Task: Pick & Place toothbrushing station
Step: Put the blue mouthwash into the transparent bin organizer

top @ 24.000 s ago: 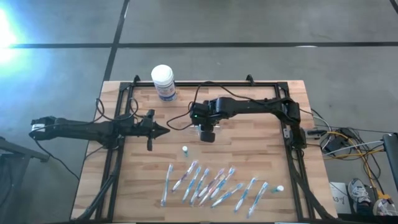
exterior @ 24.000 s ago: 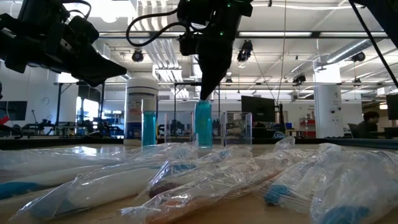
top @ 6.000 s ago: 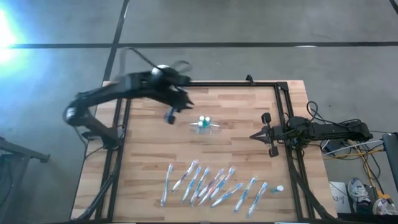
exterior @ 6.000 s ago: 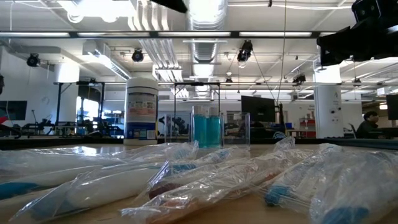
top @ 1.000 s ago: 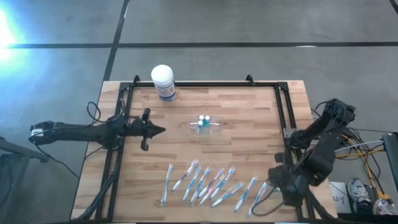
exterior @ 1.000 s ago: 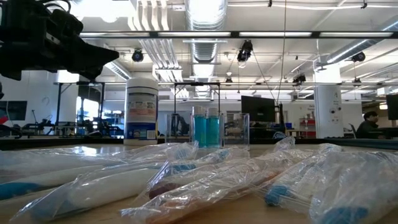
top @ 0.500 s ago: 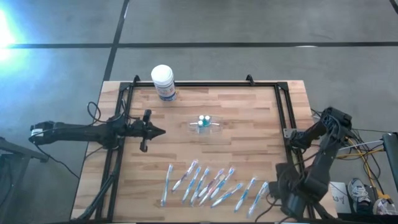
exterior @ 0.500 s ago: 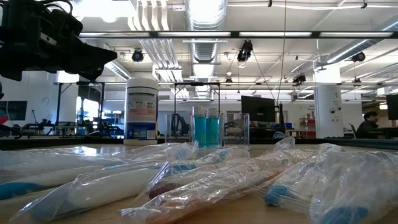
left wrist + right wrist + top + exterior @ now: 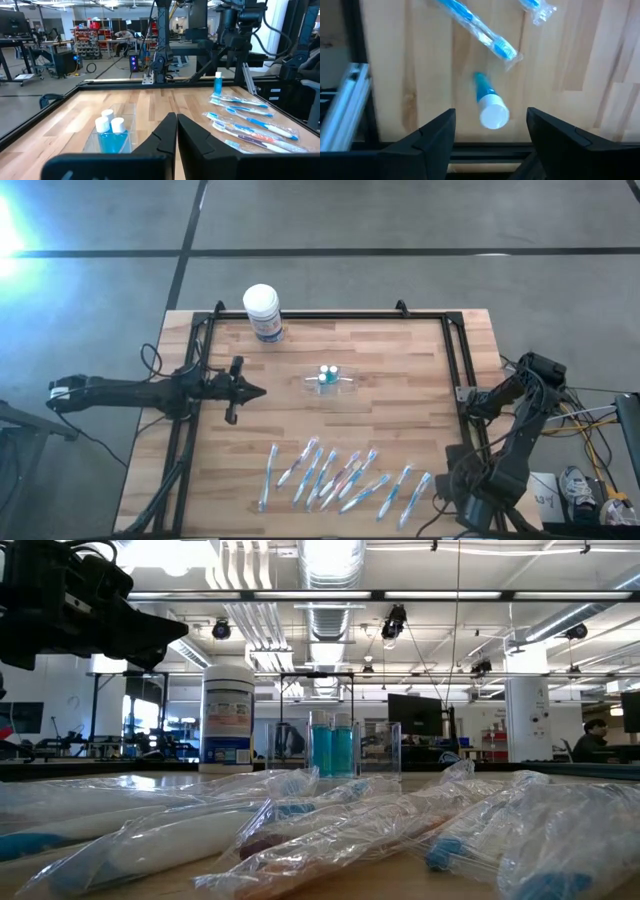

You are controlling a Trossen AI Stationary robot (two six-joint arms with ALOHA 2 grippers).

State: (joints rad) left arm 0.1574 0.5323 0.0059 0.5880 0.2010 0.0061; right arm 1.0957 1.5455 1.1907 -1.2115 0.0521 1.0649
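The toothbrushing station (image 9: 328,380), a clear holder, stands on its base at the table's middle with three blue, white-capped tubes upright in it; it also shows in the low view (image 9: 332,750) and the left wrist view (image 9: 112,132). My left gripper (image 9: 262,391) is shut and level at the table's left, pointing at the station from a distance (image 9: 176,122). My right gripper (image 9: 492,132) is open and points down over the near right corner (image 9: 455,490). Below it, between the finger lines, a small blue tube with a white cap (image 9: 489,106) stands upright on the wood, untouched.
Several bagged toothbrushes (image 9: 340,478) lie in a row along the near side; one brush head (image 9: 502,48) lies close to the small tube. A white tub (image 9: 262,312) stands at the far left. A black frame rail (image 9: 460,380) runs along the right side.
My right arm has swung toward the table's near right corner and sunk lower, so that it now covers the small tube in the high view. The station now holds more tubes; the toothbrushes lie as before.
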